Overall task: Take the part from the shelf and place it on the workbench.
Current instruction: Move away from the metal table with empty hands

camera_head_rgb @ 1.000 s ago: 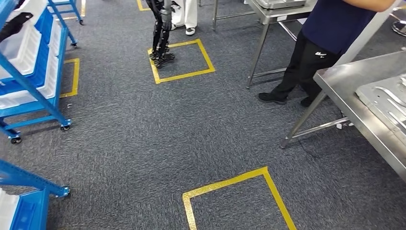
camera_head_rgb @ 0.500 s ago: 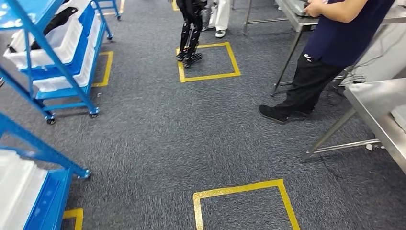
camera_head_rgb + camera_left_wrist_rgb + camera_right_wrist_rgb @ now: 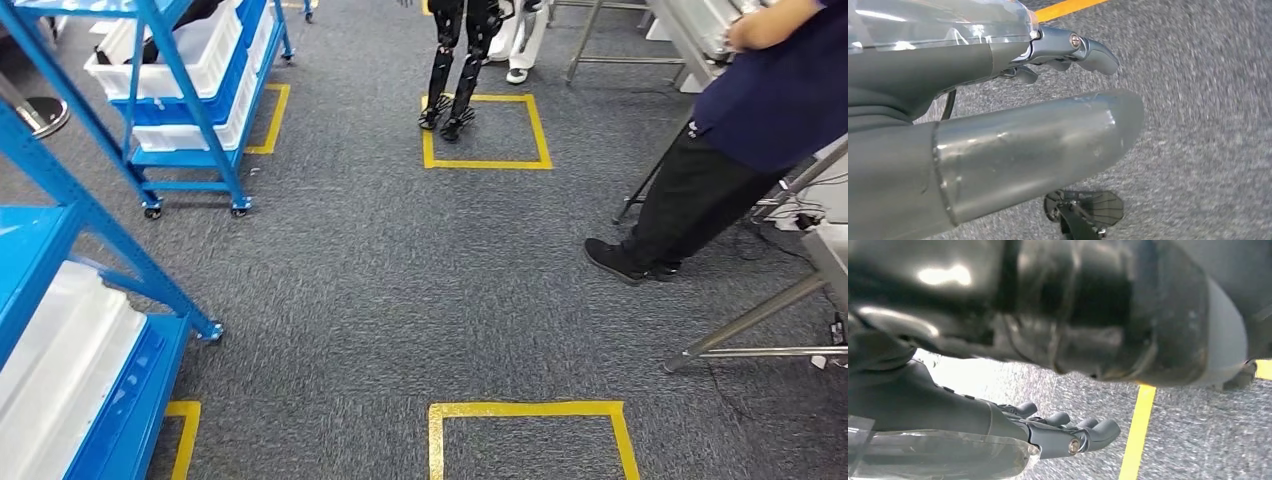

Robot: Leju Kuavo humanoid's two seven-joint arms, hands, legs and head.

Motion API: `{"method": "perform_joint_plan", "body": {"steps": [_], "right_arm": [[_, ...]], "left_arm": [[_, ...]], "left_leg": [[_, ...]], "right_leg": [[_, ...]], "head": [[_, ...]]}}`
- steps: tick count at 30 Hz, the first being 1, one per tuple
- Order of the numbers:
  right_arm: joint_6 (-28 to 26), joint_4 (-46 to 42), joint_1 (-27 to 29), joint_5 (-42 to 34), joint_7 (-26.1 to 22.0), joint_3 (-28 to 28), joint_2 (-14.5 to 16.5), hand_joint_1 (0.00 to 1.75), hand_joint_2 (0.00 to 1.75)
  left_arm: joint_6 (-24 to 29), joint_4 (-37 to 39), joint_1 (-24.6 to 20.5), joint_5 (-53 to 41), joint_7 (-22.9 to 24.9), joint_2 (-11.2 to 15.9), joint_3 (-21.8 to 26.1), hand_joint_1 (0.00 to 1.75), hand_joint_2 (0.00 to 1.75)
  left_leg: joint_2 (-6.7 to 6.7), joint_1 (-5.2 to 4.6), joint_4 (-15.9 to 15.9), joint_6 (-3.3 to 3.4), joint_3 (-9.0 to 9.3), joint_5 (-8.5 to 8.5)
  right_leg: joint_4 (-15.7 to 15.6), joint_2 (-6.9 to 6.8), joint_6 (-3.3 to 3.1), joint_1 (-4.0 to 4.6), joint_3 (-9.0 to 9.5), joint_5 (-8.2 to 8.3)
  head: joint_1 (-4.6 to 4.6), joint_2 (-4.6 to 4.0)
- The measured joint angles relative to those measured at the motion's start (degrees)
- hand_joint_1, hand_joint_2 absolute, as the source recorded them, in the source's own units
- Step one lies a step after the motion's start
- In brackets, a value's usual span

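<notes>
The left hand (image 3: 1048, 65) and the right hand (image 3: 1048, 432) hang empty with loose fingers over the carpet, and the dark part (image 3: 190, 14), probably light and stiff, lies in a white bin (image 3: 175, 62) on the blue shelf (image 3: 165, 70), to be held at its middle

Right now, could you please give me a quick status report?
Left hand and right hand hang empty. Blue wheeled shelf with white bins ahead-left. Person in dark trousers at right.
</notes>
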Motion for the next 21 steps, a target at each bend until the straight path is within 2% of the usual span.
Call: {"method": "perform_joint_plan", "body": {"steps": [1, 2, 3, 4, 6, 7, 8, 10, 11, 12, 13, 14, 15, 16, 17, 18, 20, 21], "right_arm": [[0.0, 0.0, 0.0, 0.0, 0.0, 0.0, 0.0, 0.00, 0.00], [0.0, 0.0, 0.0, 0.0, 0.0, 0.0, 0.0, 0.00, 0.00], [0.0, 0.0, 0.1, 0.0, 0.0, 0.0, 0.0, 0.00, 0.00], [0.0, 0.0, 0.1, 0.0, 0.0, 0.0, 0.0, 0.00, 0.00], [0.0, 0.0, 0.2, 0.0, 0.0, 0.0, -0.4, 0.00, 0.00], [0.0, 0.0, 0.3, 0.0, 0.1, 0.0, -0.7, 0.00, 0.00], [0.0, 0.0, 0.3, 0.0, 0.1, 0.0, -0.9, 0.00, 0.00], [0.0, 0.0, 0.2, 0.0, 0.3, 0.0, -0.9, 0.00, 0.00], [0.0, 0.0, 0.2, 0.0, 0.5, 0.0, -0.9, 0.00, 0.00], [0.0, 0.0, 0.2, 0.0, 0.6, 0.0, -0.8, 0.00, 0.00], [0.0, 0.1, 0.3, 0.0, 0.6, 0.0, -0.8, 0.00, 0.00], [0.0, 0.1, 0.4, 0.1, 0.6, 0.0, -0.7, 0.00, 0.00], [0.0, 0.1, 0.4, 0.1, 0.6, 0.0, -0.7, 0.00, 0.00], [0.0, 0.2, 0.5, 0.2, 0.6, 0.0, -0.7, 0.00, 0.00], [0.1, 0.2, 0.5, 0.2, 0.6, 0.0, -0.7, 0.00, 0.00], [0.1, 0.2, 0.4, 0.3, 0.6, 0.0, -0.7, 0.00, 0.00], [0.6, 0.2, 0.4, 0.5, 0.6, 0.0, -0.7, 0.00, 0.00], [0.9, 0.2, 0.3, 0.7, 0.6, 0.0, -0.9, 0.00, 0.00]], "left_arm": [[0.0, 0.0, 0.0, 0.0, 0.0, 0.0, 0.0, 0.00, 0.00], [0.0, 0.0, 0.0, 0.0, 0.0, 0.0, 0.0, 0.00, 0.00], [0.0, 0.0, 0.0, 0.0, 0.0, 0.0, 0.0, 0.00, 0.00], [0.0, 0.0, 0.0, 0.0, 0.0, 0.0, 0.0, 0.00, 0.00], [-0.1, 0.1, 0.0, 0.0, 0.0, -0.5, 0.0, 0.00, 0.00], [-0.1, 0.2, -0.1, 0.0, 0.0, -0.8, 0.0, 0.00, 0.00], [-0.1, 0.2, -0.2, 0.0, 0.0, -1.0, 0.0, 0.00, 0.00], [0.0, 0.3, 0.0, 0.0, 0.1, -1.1, 0.0, 0.00, 0.00], [0.0, 0.3, 0.1, 0.0, 0.1, -1.0, 0.0, 0.00, 0.00], [0.0, 0.3, 0.2, 0.0, 0.2, -1.0, 0.0, 0.00, 0.00], [0.1, 0.3, 0.2, 0.0, 0.3, -1.0, 0.0, 0.00, 0.00], [0.1, 0.3, 0.1, 0.0, 0.3, -0.9, 0.0, 0.00, 0.00], [0.1, 0.3, -0.1, 0.0, 0.3, -0.9, 0.0, 0.00, 0.00], [0.1, 0.3, -0.1, 0.1, 0.4, -0.8, 0.0, 0.00, 0.00], [0.2, 0.3, -0.1, 0.1, 0.4, -0.8, 0.0, 0.00, 0.00], [0.3, 0.3, 0.0, 0.1, 0.4, -0.7, 0.0, 0.00, 0.00], [0.7, 0.3, 0.1, 0.2, 0.6, -0.7, 0.0, 0.00, 0.00], [1.0, 0.4, 0.0, 0.2, 0.8, -0.7, 0.0, 0.00, 0.00]], "left_leg": [[-0.67, -0.34, 0.0, 0.16, -0.01, 0.01], [-1.38, -0.64, 0.0, 0.28, 0.06, 0.00], [-2.12, -0.87, 0.0, 0.39, 0.23, -0.02], [-2.84, -1.00, 0.0, 0.48, 0.43, -0.03], [-4.07, -0.82, -0.1, 0.59, 0.54, -0.01], [-4.64, -0.51, -0.2, 0.45, 0.40, 0.10], [-5.24, -0.20, -0.3, 0.25, 0.20, 0.25], [-6.35, -0.03, -1.1, -0.22, 0.19, 0.74], [-5.80, -0.22, -1.2, -0.30, 0.30, 0.63], [-4.57, -0.40, -0.6, -0.46, 0.05, -0.05], [-2.90, -0.46, 1.4, -0.69, -0.80, -1.41], [-1.25, -0.34, 4.5, -1.16, -2.28, -3.23], [-0.36, -0.11, 8.1, -1.76, -4.08, -4.96], [0.07, 0.19, 11.1, -2.41, -5.55, -5.97], [0.33, 0.53, 12.4, -3.07, -6.23, -6.03], [0.63, 0.92, 11.5, -3.78, -5.74, -4.97], [2.18, 1.66, 5.0, -5.16, -2.27, -1.58], [3.07, 1.82, 2.0, -5.44, -0.68, -0.35]], "right_leg": [[2.9, 0.19, -0.56, 0.45, -1.70, -0.47], [3.5, 0.38, -1.27, 1.01, -2.38, 0.35], [1.6, 0.71, -2.11, 1.72, -1.89, 2.37], [-2.1, 1.44, -3.07, 2.58, -0.49, 5.14], [-10.0, 4.46, -5.18, 3.71, 2.54, 9.39], [-12.4, 5.58, -5.91, 4.06, 3.42, 10.35], [-13.5, 6.16, -6.36, 4.13, 3.77, 10.52], [-15.2, 4.85, -6.67, 4.03, 4.53, 11.06], [-16.6, 4.04, -6.58, 3.74, 5.26, 11.58], [-18.0, 3.20, -6.46, 3.41, 6.08, 12.16], [-19.3, 2.32, -6.16, 3.07, 6.80, 12.63], [-19.8, 1.48, -5.75, 2.92, 7.17, 12.73], [-19.9, 0.63, -5.45, 2.71, 7.29, 12.63], [-19.7, -0.28, -5.01, 2.45, 7.28, 12.36], [-19.3, -1.07, -4.52, 2.12, 7.25, 12.00], [-18.8, -1.81, -3.95, 1.71, 7.20, 11.55], [-17.0, -3.10, -2.62, 0.87, 6.93, 10.25], [-15.8, -3.65, -1.92, 0.67, 6.70, 9.44]], "head": [[-0.01, 0.00], [-0.01, 0.00], [-0.01, 0.00], [-0.01, 0.00], [-0.14, 0.00], [-0.18, 0.00], [-0.21, 0.00], [-0.17, 0.00], [-0.17, 0.00], [-0.19, 0.00], [-0.19, 0.00], [-0.20, 0.00], [-0.20, 0.00], [-0.20, 0.00], [-0.20, 0.00], [-0.20, 0.00], [-0.22, 0.00], [-0.25, 0.00]]}}
